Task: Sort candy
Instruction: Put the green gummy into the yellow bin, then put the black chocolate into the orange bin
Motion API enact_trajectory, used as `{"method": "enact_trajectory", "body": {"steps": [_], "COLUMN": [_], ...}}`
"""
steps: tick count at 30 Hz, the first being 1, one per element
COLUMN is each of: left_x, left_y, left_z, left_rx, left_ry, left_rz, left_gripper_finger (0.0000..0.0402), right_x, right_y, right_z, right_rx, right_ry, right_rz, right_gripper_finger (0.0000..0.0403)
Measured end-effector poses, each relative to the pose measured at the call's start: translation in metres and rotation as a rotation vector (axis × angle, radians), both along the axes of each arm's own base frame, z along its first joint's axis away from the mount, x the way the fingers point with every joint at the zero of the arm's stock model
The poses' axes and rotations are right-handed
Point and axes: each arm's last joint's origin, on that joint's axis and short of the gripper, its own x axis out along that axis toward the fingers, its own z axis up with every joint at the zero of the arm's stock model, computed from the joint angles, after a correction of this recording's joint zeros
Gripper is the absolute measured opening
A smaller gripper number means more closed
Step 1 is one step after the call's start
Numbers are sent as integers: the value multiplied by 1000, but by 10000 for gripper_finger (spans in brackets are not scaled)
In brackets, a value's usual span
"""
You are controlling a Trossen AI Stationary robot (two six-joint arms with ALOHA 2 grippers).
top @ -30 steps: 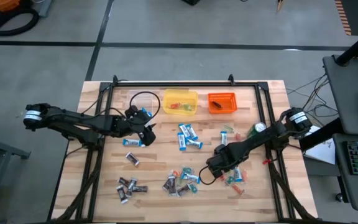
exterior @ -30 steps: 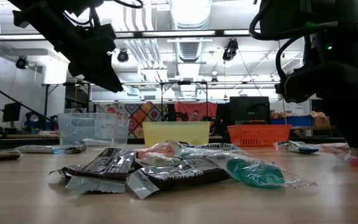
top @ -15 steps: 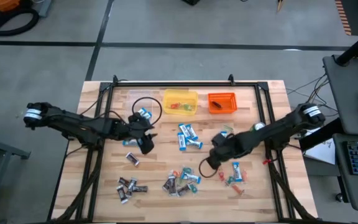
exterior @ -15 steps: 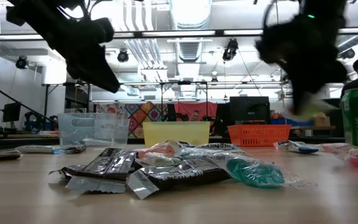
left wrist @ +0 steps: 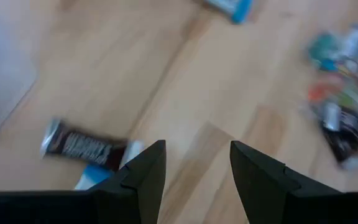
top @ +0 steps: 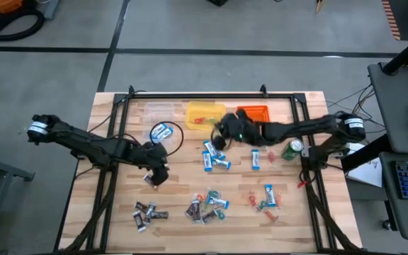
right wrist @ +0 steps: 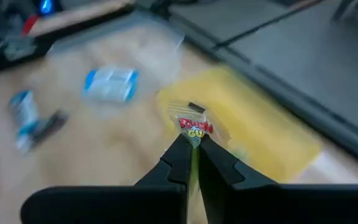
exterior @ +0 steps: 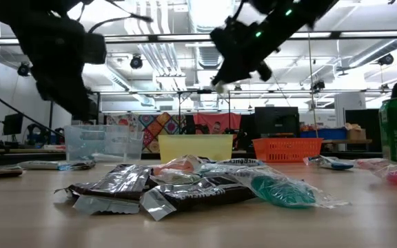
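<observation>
Candy lies scattered on the wooden table: blue-and-white sweets (top: 214, 156), dark brown ones (top: 147, 211) and small coloured ones (top: 264, 202). My right gripper (right wrist: 193, 144) hangs by the yellow tub (top: 204, 115) at the far side, shut on a small red-and-yellow wrapped candy (right wrist: 194, 127). My left gripper (left wrist: 194, 162) is open above the table's left half. Just past its fingers a dark brown candy (left wrist: 82, 146) lies flat on the wood, with a blue one (left wrist: 95, 175) beside it. My right gripper pinches one end of the small candy's wrapper (right wrist: 194, 138) between its two fingertips. The fingers come from the table's right, slanting a little downward. The candy sticks out past the tips, lifted clear, over the near rim of the yellow tub (right wrist: 247, 124).
A clear tub (top: 156, 110) stands left of the yellow one, an orange tub (top: 253, 115) right of it. A blue candy (top: 163, 132) lies inside a black cable loop. A green can (top: 292, 149) stands at the right. A black frame runs along the table's edges.
My right gripper has risen from the small sweets at the near right and swung toward the far edge and left to the yellow tub, tipping from steeply downward to nearly level. My left gripper has moved toward the near edge, a little lower, to the dark brown candy.
</observation>
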Motion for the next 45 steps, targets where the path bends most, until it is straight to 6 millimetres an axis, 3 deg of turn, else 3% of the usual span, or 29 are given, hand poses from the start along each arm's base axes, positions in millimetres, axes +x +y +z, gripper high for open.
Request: {"method": "enact_trajectory", "body": {"steps": [5,9,15,24,30,40,45], "left_x": [3,7,10,9,11,18,25], "left_y": [2,2,3,3,2,3,1], "left_z": [-10,-20,-30,-36,-44,-63,-59], "left_rx": [8,41,86,72,67,140,137], "left_ry": [17,60,131,203,226,260,248], "left_rz": [168,236,291,327,395,452,443], "left_gripper_finger": [161,157,151,151,151,151,151], "right_x": [4,6,11,11,9,11,12], "right_y": [-34,-45,-47,-52,-52,-44,-40], "right_z": [-12,-25,-38,-39,-35,-31,-31], "right_rx": [-10,15,21,44,49,92,92], "right_ry": [-6,26,54,30,12,-11,-10], "right_rz": [-82,-96,-95,-128,-128,-53,-42], "right_gripper_finger": [13,13,30,142,191,203,203]}}
